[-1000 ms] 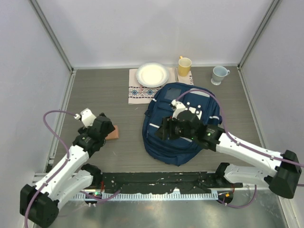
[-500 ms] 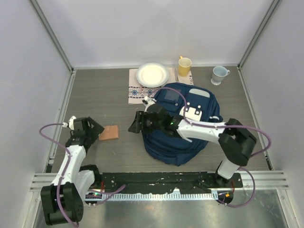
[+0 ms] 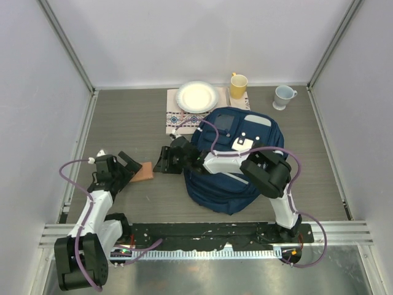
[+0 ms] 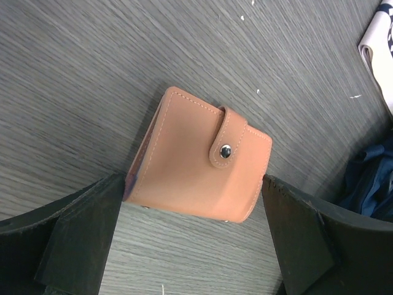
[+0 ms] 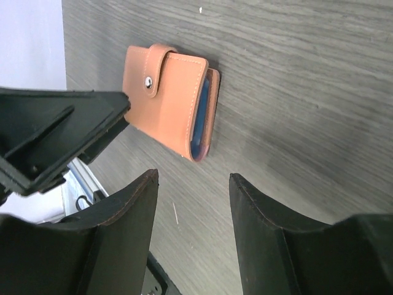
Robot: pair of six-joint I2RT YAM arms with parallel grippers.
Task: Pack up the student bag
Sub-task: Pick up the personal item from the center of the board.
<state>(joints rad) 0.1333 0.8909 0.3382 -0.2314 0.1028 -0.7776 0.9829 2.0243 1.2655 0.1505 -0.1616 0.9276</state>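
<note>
The navy student bag (image 3: 236,175) lies flat in the middle of the table; its edge shows in the left wrist view (image 4: 371,178). A tan leather wallet (image 3: 145,171) with a snap flap lies on the table left of the bag. My left gripper (image 3: 129,164) is open, and the near end of the wallet (image 4: 196,163) sits between its fingertips (image 4: 80,239). My right gripper (image 3: 164,160) reaches left past the bag and is open and empty, just short of the wallet (image 5: 169,107) on its other side. The left gripper's finger (image 5: 55,132) shows in the right wrist view.
A white plate (image 3: 196,96) sits on a patterned cloth (image 3: 181,118) at the back. A yellow mug (image 3: 238,83) and a pale blue mug (image 3: 284,95) stand at the back right. Grey walls enclose the table on three sides.
My right arm has swung left from over the bag to beside the wallet. My left gripper stayed at the wallet and moved lower. The wallet has stayed put.
</note>
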